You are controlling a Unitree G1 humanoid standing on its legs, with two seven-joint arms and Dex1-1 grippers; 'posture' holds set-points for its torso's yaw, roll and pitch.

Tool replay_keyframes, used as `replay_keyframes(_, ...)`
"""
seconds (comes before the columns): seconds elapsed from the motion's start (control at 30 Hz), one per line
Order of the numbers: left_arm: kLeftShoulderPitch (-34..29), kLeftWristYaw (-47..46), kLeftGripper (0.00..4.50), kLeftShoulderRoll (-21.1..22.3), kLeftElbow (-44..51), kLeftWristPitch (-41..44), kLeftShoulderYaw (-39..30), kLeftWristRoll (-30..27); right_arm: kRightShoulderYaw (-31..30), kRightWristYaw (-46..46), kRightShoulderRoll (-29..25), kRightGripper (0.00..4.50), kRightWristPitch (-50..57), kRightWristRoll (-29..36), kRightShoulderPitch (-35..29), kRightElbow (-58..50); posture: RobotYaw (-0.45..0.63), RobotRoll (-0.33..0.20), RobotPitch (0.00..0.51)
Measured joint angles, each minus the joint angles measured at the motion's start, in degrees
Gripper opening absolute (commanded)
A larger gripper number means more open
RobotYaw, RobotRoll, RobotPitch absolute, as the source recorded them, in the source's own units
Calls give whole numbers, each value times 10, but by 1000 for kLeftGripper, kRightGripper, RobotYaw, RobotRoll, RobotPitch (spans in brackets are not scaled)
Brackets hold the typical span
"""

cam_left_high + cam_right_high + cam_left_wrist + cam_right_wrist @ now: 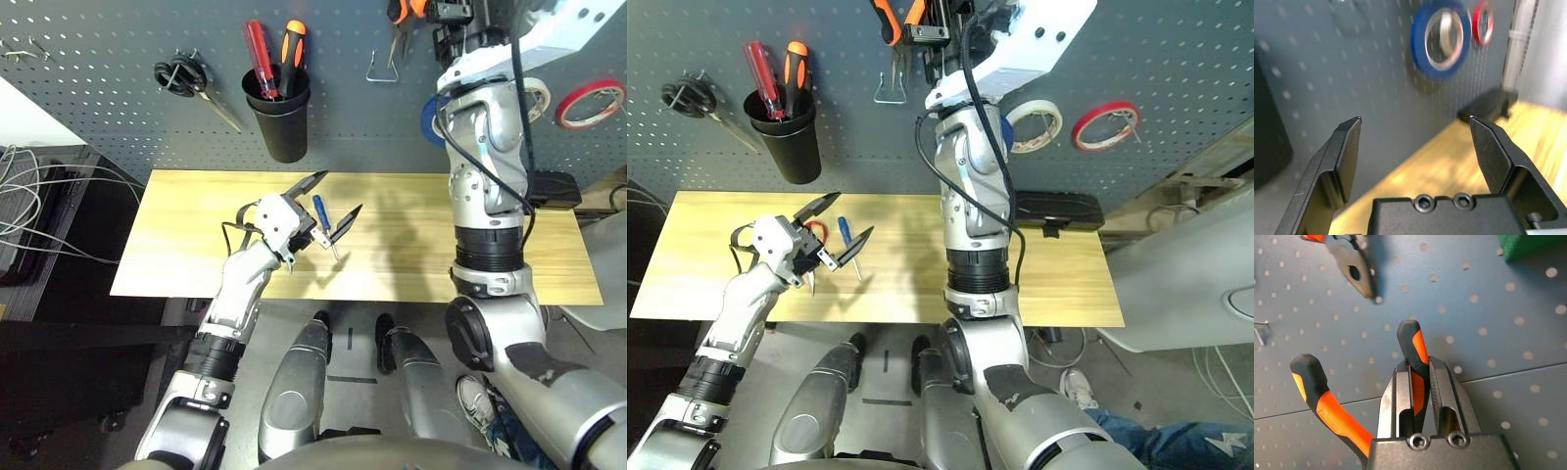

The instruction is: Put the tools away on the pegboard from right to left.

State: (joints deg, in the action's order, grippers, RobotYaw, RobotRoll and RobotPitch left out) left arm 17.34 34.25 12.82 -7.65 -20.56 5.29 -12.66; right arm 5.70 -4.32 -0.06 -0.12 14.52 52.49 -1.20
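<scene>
Right hand (pixel 1420 382) clamps the orange-and-black-handled pliers (pixel 1327 401); left hand (pixel 323 208) gapes empty.

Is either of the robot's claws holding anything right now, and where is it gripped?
The right gripper pinches the orange-and-black-handled pliers by one handle, near its end. The left gripper is open and holds nothing.

L gripper (pixel 324 207) agape over blue-handled screwdriver (pixel 324 221) (on table (pixel 411 245)), R arm up at pegboard (pixel 118 59)
</scene>
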Motion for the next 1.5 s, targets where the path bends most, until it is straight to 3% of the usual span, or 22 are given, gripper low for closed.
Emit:
replay_keyframes(0.27, 26, 8, 4500, -29, 30, 4, -21, -61, -1, -1, -2, 265, -8, -6, 2, 3, 177, 0, 307)
replay_keyframes(0.8, 23, -22, 4500, -21, 55, 4, -32, -46, -1, -28, 9, 265, -122, -21, 32, 164, 234, 0, 320)
replay_keyframes(1.2, 10, -32, 4500, -13, 73, 13, -33, -39, -1, -27, 13, 265, -193, -41, 37, 217, 239, 0, 330)
replay_keyframes(1.5, 10, -30, 4500, -7, 73, 17, -33, -39, 3, -13, 11, 265, -179, -38, 37, 210, 229, 0, 329)
